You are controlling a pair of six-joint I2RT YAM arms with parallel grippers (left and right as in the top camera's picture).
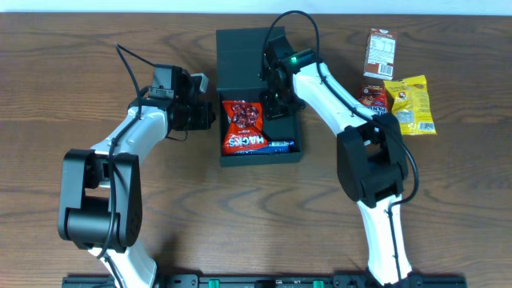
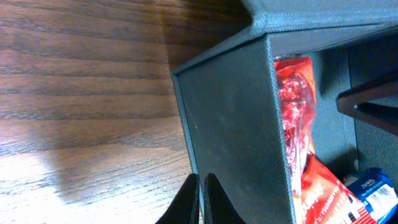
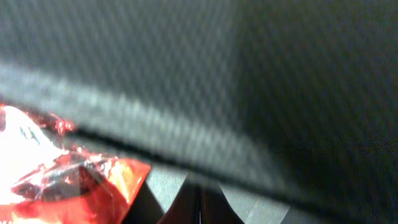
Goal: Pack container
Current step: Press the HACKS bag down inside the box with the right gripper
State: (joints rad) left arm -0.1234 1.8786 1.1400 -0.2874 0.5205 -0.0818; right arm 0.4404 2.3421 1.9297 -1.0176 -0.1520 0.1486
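Wooden table; black container, red packet inside

1. The left arm is showing smooth white shells along its links, with bulky black joint housings at the lower left of the overhead frame.
2. The right arm is wearing the same white shells, broken by a large black joint block at centre right.
3. A small green light is glowing on the right arm's black wrist, upper centre.
4. A thin black cable is running above the left arm, and another cable loop is arching near the top edge.
5. The left hand is showing two slim, tapering black fingers at the bottom of its wrist view.
6. The right hand is appearing as dark, blurred finger shapes at the bottom of its wrist view.
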